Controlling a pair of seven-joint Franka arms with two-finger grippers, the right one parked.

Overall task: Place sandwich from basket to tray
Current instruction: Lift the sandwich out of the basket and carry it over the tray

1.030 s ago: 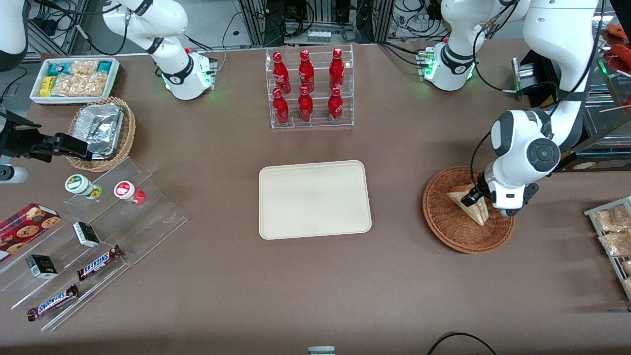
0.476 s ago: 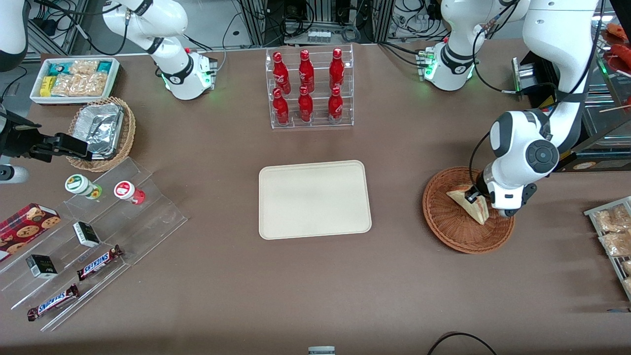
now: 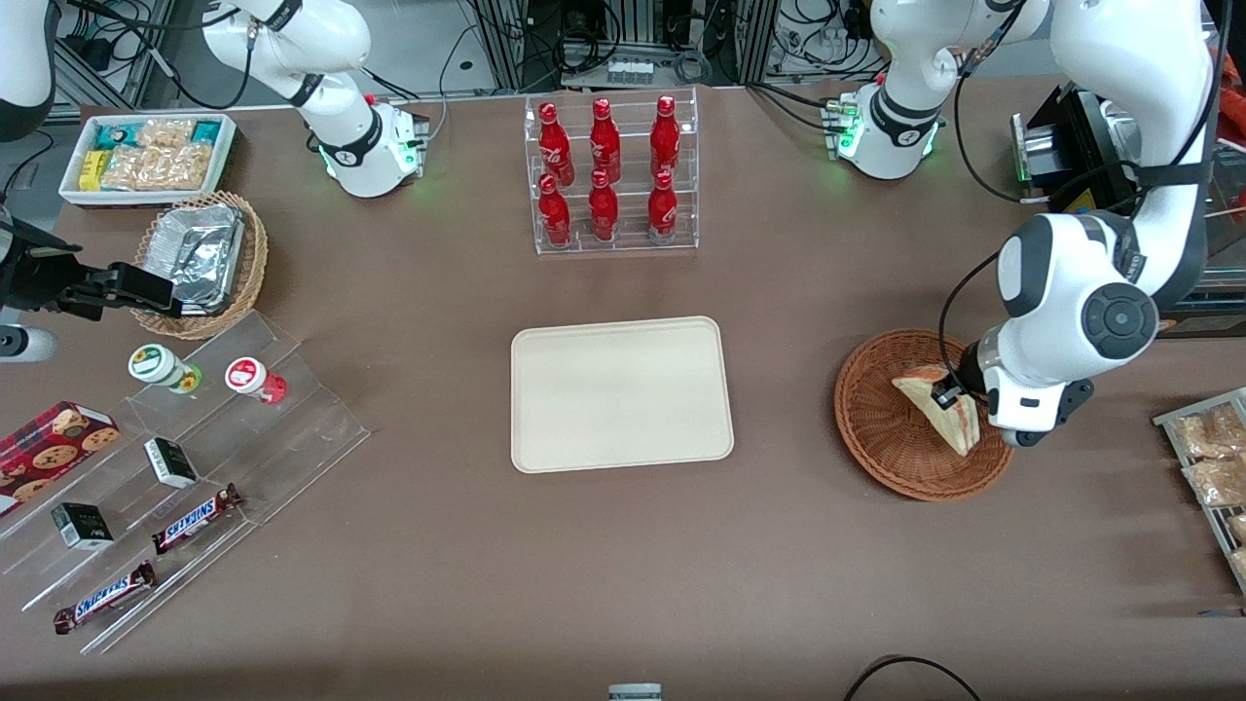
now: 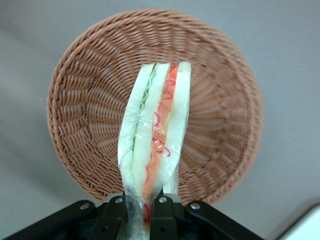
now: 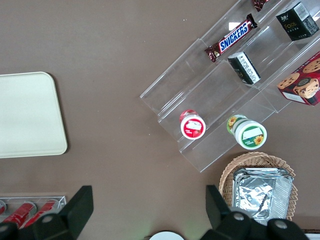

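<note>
The sandwich [image 3: 936, 409], a wrapped pale wedge with red and green filling, hangs over the reddish-brown woven basket [image 3: 876, 438] toward the working arm's end of the table. My left gripper [image 3: 952, 399] is shut on one end of it. In the left wrist view the sandwich [image 4: 156, 135] is pinched between the black fingers [image 4: 116, 220] of the gripper [image 4: 142, 215], lifted above the basket [image 4: 90, 100]. The cream tray [image 3: 621, 392] lies flat mid-table, with nothing on it, and its corner shows in the right wrist view [image 5: 30, 114].
A clear rack of red bottles [image 3: 608, 175] stands farther from the front camera than the tray. A tan basket with a foil container [image 3: 200, 258], a white snack bin [image 3: 146, 156] and a clear stepped shelf of snacks [image 3: 175, 458] lie toward the parked arm's end. Packets [image 3: 1207, 458] sit near the working arm's table edge.
The left arm has risen and shifted slightly toward its own end of the table, lifting the sandwich off the basket's floor. The grip stayed shut.
</note>
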